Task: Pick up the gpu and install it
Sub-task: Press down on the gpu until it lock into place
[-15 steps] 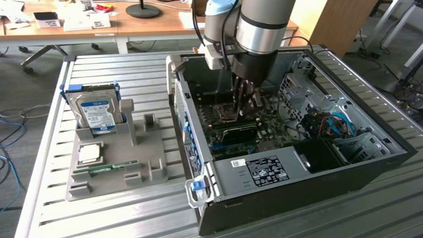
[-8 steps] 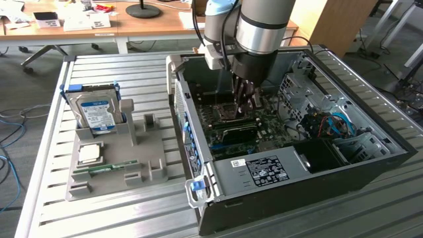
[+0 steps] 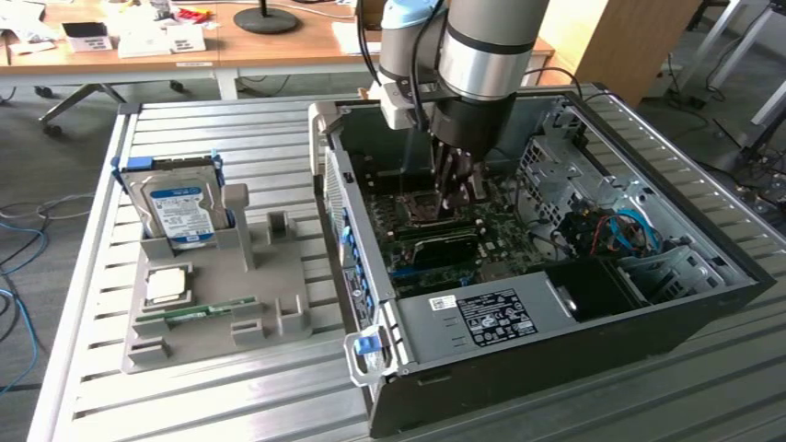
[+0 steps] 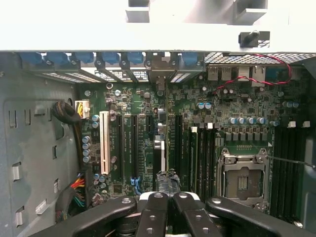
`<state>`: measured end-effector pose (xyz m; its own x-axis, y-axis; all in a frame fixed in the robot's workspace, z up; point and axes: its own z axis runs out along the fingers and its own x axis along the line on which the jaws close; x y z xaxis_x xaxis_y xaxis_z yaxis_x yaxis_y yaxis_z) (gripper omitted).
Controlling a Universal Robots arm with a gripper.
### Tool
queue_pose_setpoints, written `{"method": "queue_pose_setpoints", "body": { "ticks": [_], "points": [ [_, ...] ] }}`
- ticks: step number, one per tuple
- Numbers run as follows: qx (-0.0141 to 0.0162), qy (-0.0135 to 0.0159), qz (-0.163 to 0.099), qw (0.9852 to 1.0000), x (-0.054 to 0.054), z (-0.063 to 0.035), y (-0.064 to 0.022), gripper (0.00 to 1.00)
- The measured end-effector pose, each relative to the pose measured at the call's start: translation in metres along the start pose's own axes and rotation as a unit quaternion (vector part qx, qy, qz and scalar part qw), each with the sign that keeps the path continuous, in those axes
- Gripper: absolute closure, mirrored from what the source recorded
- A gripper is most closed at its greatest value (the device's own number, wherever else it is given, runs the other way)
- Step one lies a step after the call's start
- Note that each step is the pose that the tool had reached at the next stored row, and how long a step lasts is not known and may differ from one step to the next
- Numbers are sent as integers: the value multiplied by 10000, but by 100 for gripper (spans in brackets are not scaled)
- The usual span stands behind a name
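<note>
— On the exterior view's left we see the hard drive [image 3: 179,207] and RAM stick [image 3: 197,314] on their grey holder [image 3: 285,276], resting on the surface [image 3: 86,304]. Where's the gpu [image 4: 159,148]?

— To the right, inside the case [image 3: 516,318]. The claw [image 4: 167,195] is pressed together on nothing; what looks like the gpu sits edge-on in its motherboard [image 4: 247,103] slot.

— How do we think it handles?

— Light, stiff and thin, we'd judge, but fragile. Take it by the bare board edge, away from the fan and contacts.
</note>
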<state>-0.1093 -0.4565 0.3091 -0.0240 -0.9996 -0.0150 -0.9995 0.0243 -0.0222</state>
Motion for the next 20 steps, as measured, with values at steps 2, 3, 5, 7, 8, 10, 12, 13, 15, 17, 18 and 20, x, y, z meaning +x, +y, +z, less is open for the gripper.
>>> {"method": "queue_pose_setpoints", "body": {
  "ticks": [2,3,5,7,8,10,12,13,15,17,18,20],
  "points": [
    [0,-14,1,10000,-10,5,0,89],
    [0,-24,1,10000,-13,10,0,89],
    [0,-35,1,10000,-14,31,1,89],
    [-1,-35,1,10000,-14,67,2,89],
    [-1,-35,1,10000,-14,86,2,89],
    [-1,-36,1,10000,-14,122,3,89],
    [-1,-36,1,10000,-13,158,4,89],
    [-1,-36,1,10000,-13,170,4,89],
    [-1,-35,1,10000,-13,173,4,89],
    [-1,-35,1,10000,-13,173,5,89],
    [-1,-35,1,10000,-14,174,5,89],
    [0,-36,2,10000,-28,177,6,89]
  ]
}}
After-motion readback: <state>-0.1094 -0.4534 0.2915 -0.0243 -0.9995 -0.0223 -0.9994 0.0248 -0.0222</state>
